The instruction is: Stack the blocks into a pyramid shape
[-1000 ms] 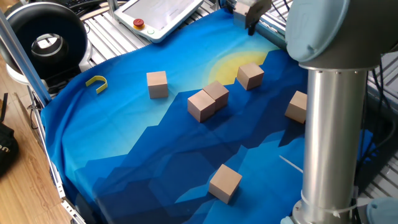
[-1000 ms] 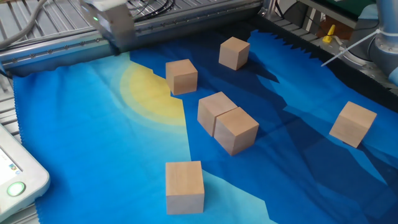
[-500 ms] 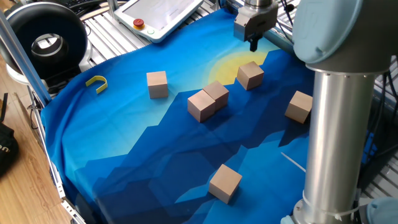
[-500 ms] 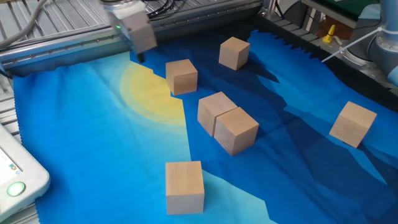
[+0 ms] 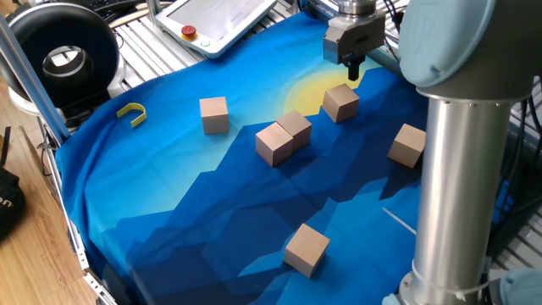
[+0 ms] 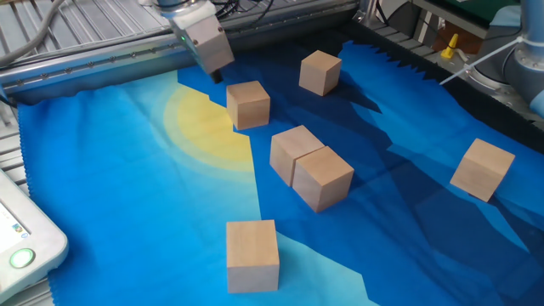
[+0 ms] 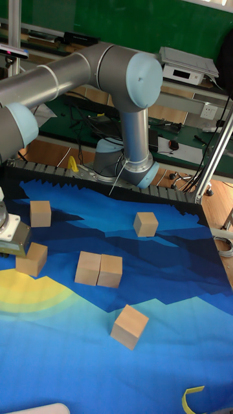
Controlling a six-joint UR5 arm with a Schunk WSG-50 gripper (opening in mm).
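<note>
Six tan wooden blocks lie apart on the blue cloth (image 5: 169,203). Two of them touch side by side in the middle (image 5: 294,127) (image 5: 273,142), also seen at close range (image 6: 294,149) (image 6: 321,177). Single blocks sit at the left (image 5: 214,114), right (image 5: 406,144) and front (image 5: 306,249). My gripper (image 5: 353,72) hangs low just behind the block on the yellow patch (image 5: 340,102). From the other side the gripper (image 6: 217,76) is beside that block (image 6: 248,104), not touching it. Its fingers show as one narrow dark tip, shut and holding nothing.
A small yellow hook (image 5: 132,113) lies near the cloth's left edge. A white pendant (image 5: 216,21) and a black round device (image 5: 59,55) sit beyond the cloth. My arm's grey column (image 5: 453,186) stands at the right, close to the right block.
The gripper has come from the cloth's far edge toward the block on the yellow patch and dropped lower. No block has moved.
</note>
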